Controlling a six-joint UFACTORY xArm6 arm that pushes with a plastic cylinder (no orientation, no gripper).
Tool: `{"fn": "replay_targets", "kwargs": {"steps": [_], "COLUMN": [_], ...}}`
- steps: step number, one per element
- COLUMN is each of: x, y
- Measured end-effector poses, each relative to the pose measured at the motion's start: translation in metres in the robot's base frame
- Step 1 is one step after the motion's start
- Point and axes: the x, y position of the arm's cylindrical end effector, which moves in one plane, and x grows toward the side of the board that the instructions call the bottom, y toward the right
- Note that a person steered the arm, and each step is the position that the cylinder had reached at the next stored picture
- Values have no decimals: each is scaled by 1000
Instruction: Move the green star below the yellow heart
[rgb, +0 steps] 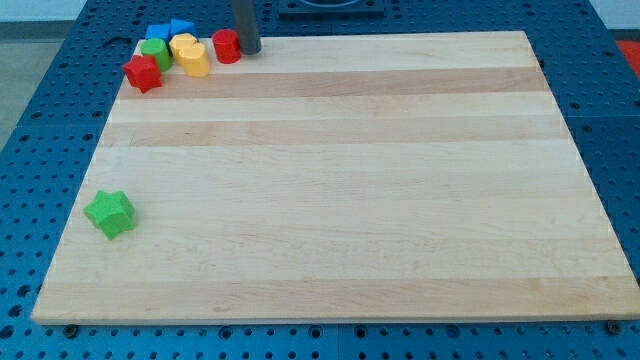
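The green star (110, 213) lies alone near the board's left edge, toward the view's bottom. The yellow heart (190, 53) sits in a cluster of blocks at the view's top left. My tip (247, 49) is at the top edge of the board, just right of a red cylinder (227, 46) and right of the yellow heart. The tip is far from the green star, up and to the right of it.
The cluster also holds a red star (143, 72), a green block (156, 53), a blue block (159, 34) and another blue block (181, 27). The wooden board (350, 180) rests on a blue perforated table (40, 120).
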Motion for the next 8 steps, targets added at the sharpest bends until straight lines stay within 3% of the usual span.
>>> {"fn": "replay_targets", "kwargs": {"steps": [2,3,4,6,7,8], "x": [0,6,39,196,267,297], "y": [-33,-12,45,70,49,-10]}}
